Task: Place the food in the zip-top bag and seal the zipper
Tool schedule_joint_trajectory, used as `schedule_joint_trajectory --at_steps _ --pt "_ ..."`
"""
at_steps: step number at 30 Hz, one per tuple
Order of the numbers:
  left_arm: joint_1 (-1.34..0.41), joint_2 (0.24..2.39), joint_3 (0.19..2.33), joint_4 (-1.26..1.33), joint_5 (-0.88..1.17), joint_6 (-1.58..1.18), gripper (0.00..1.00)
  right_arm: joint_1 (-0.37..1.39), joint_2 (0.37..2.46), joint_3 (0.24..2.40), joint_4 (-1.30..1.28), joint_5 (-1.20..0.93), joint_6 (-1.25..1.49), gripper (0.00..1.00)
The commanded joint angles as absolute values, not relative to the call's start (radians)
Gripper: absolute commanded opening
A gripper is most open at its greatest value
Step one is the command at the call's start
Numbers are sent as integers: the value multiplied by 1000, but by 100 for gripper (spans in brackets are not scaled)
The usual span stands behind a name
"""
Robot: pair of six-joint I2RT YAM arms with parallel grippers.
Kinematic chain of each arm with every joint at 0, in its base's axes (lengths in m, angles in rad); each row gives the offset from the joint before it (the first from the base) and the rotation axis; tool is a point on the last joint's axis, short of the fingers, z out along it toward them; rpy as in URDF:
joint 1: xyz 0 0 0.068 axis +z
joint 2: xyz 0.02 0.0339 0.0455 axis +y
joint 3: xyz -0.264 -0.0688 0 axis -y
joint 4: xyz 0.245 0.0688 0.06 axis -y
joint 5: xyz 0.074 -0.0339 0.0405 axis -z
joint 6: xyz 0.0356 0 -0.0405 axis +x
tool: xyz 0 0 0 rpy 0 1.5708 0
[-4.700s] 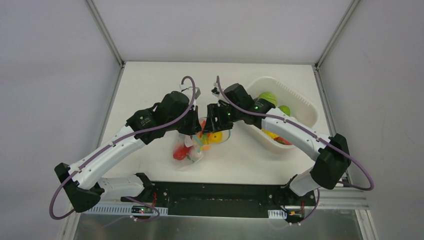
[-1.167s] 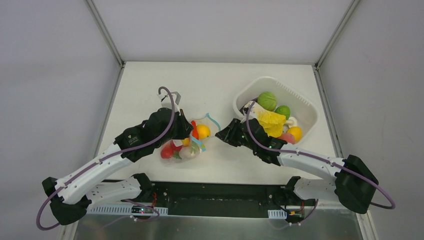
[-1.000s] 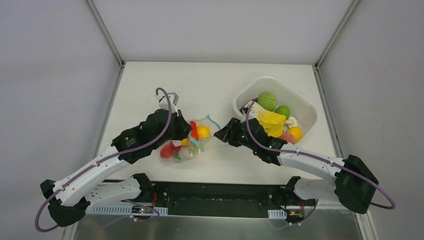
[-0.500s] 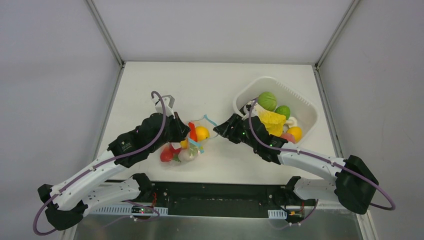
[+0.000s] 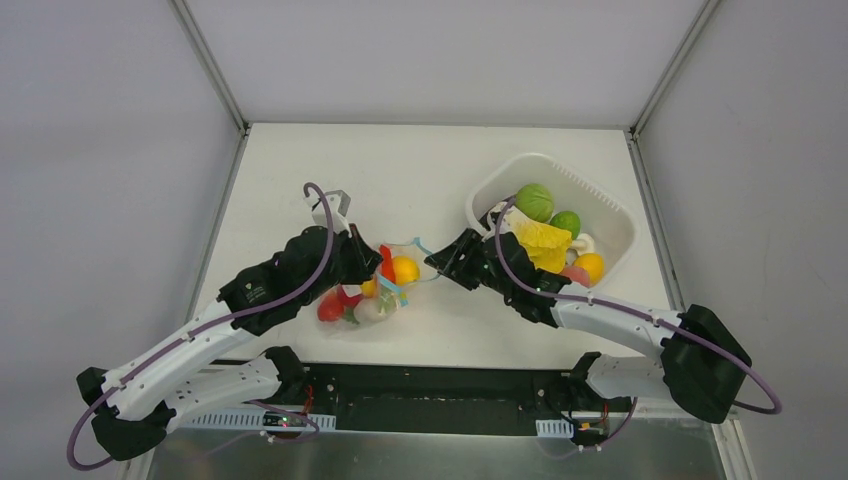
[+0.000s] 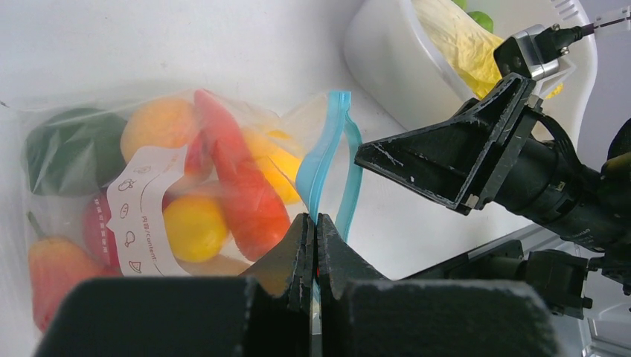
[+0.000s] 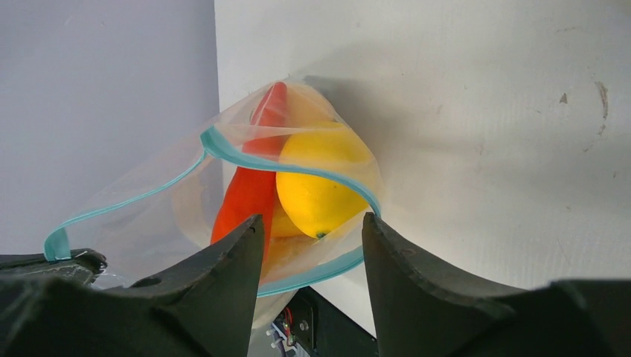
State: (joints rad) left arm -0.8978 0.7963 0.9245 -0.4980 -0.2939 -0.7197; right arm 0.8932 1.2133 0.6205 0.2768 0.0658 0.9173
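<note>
Gripping zipper with left claw, fingers pressed together on the teal strip at bag mouth. Holding food inside bag, just ahead and left of that claw. Facing the gaping mouth with right claw, fingers apart, clasping nothing; tub behind it.
</note>
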Motion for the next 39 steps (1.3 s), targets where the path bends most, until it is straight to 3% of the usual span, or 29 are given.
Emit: schedule_joint_trajectory --at_steps 1,4,12,24,27,29,33,36,39 --pt "-905 783 925 -443 -295 -735 0 892 1228 621 278 59 927 53" --pt "-904 773 926 -458 -306 -732 0 895 1211 655 227 47 906 53" --pt "-904 752 911 -469 -325 -738 0 893 1066 701 23 158 779 63" --pt "-905 770 897 -450 -306 -746 0 898 1269 649 256 19 941 73" --pt "-904 766 893 -448 -308 -747 0 902 1315 634 325 9 968 63" --pt "-905 767 895 -452 -308 -746 0 902 1331 645 334 9 966 49" --pt "-904 775 903 -469 -316 -739 0 908 1318 676 317 -33 932 31" --pt "-904 775 902 -471 -318 -737 0 908 1278 698 273 -29 884 4" --pt "-905 774 896 -456 -299 -728 0 907 1244 751 235 -98 782 0"
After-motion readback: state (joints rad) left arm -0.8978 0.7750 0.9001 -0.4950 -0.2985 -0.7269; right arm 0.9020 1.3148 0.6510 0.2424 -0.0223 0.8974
